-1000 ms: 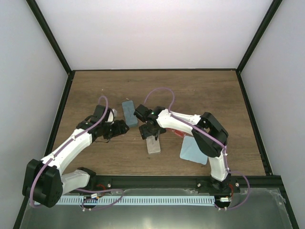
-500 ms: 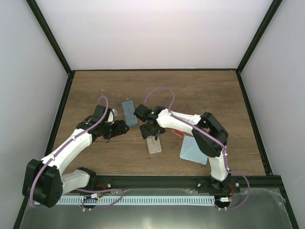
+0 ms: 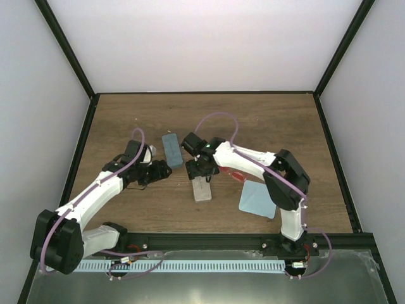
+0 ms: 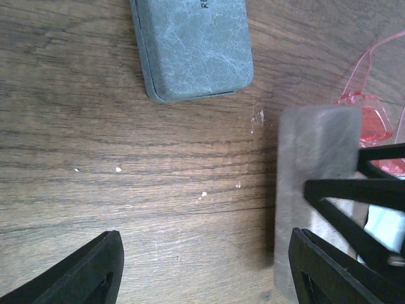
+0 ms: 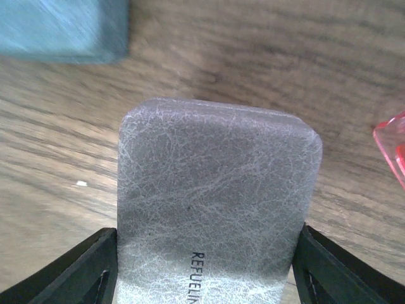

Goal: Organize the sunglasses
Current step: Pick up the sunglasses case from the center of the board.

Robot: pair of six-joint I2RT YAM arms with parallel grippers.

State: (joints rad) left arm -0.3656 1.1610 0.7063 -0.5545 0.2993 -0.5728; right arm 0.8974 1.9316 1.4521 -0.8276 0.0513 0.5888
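Gripping, right tool [image 3: 200,174]: closed on the far end of the grey case [image 5: 215,190]; its two black fingers [image 5: 95,272] sit flat against the case's long sides, one on each.
Left tool [image 4: 205,244]: open, jaws spread wide with only bare wood between them; it hangs low over the tabletop [image 3: 126,120].
Grey case: held up off the tabletop by the right tool, between the two arms, its long axis running roughly near to far; printed lettering shows on its lid in the right wrist view.
Sunglasses [image 4: 366,111]: red translucent frame on the tabletop just beside the grey case, on its right, under the right arm in the top view. Only part of the frame and one slender arm show. Neither tool holds them, and I cannot tell whether they touch the case.
Blue case [image 3: 171,149]: closed and flat on the wood, just beyond the left tool and left of the right tool, apart from the grey case.
Light-blue cloth [image 3: 256,199]: flat on the tabletop right of the grey case, partly under the right arm.
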